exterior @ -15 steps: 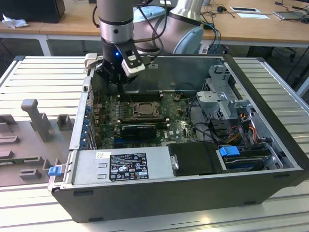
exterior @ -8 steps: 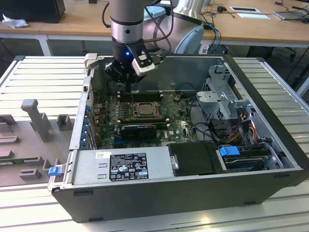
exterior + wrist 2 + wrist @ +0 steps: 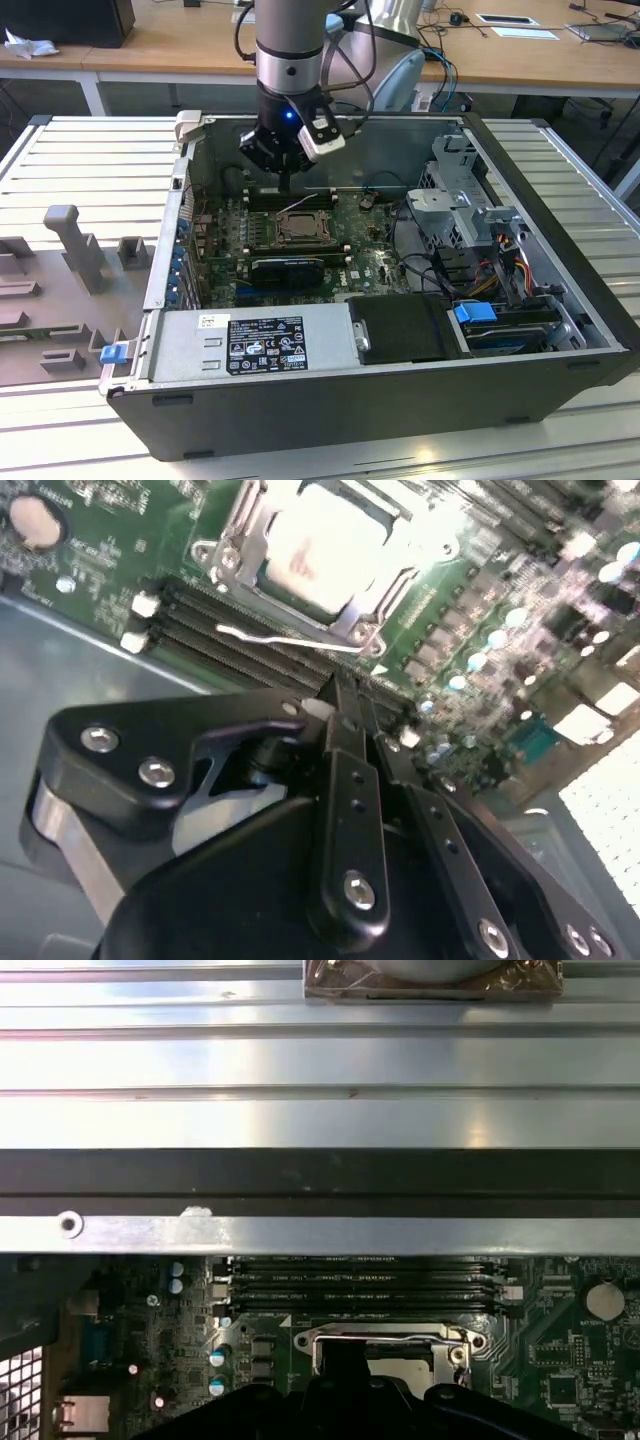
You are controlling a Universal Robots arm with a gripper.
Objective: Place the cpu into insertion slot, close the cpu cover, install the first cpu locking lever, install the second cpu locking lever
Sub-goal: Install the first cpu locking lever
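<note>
The cpu (image 3: 325, 550) lies pale and square in the insertion slot (image 3: 297, 226) on the green board. The cpu cover (image 3: 232, 550) lies flat around it as a metal frame. A thin wire locking lever (image 3: 290, 640) stands out loose along the slot's edge beside the memory slots. My gripper (image 3: 345, 695) hangs just above the board between the slot and the memory slots, its black fingers (image 3: 350, 770) pressed together with nothing between them. In the exterior view the gripper (image 3: 288, 188) sits at the slot's far edge. The first wrist view has the slot (image 3: 380, 1335) just beyond the fingers.
Black memory slots (image 3: 230, 645) run along the slot's far side. A long black block (image 3: 288, 268) lies on its near side, then the power supply (image 3: 265, 340). A metal drive cage (image 3: 470, 200) and cables fill the exterior view's right. The case wall (image 3: 320, 1175) rises close behind.
</note>
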